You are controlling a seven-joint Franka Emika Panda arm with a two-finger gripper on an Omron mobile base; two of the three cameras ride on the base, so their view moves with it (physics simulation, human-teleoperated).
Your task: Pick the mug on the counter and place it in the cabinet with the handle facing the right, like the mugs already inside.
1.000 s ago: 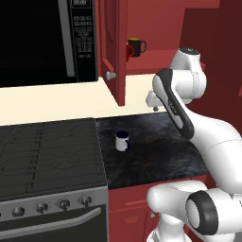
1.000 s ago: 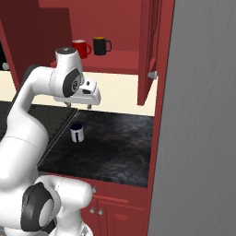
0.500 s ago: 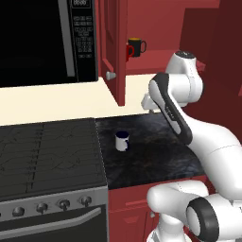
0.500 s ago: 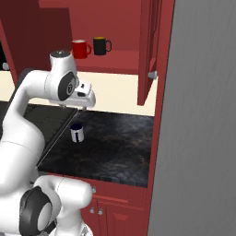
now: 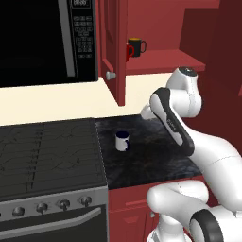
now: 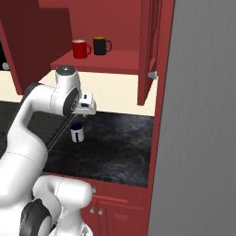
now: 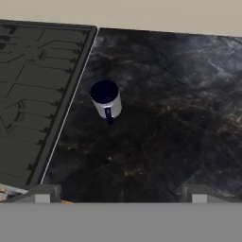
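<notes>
- Your mug is sitting upright on the black counter, near its left side, close to the stove but not touching its edge.
- In the hand view, the mug is showing its dark inside, with its handle pointing toward the bottom of that picture.
- You are holding the gripper in the air, above the counter and well apart from the mug.
- In the hand view, the fingertips are standing wide apart at the bottom edge, with nothing between them.
- The cabinet is standing open above, its door swung out, the round knob showing on it.
- On the shelf, a red mug and a black mug are sitting side by side, the black one's handle turned to the right.
</notes>
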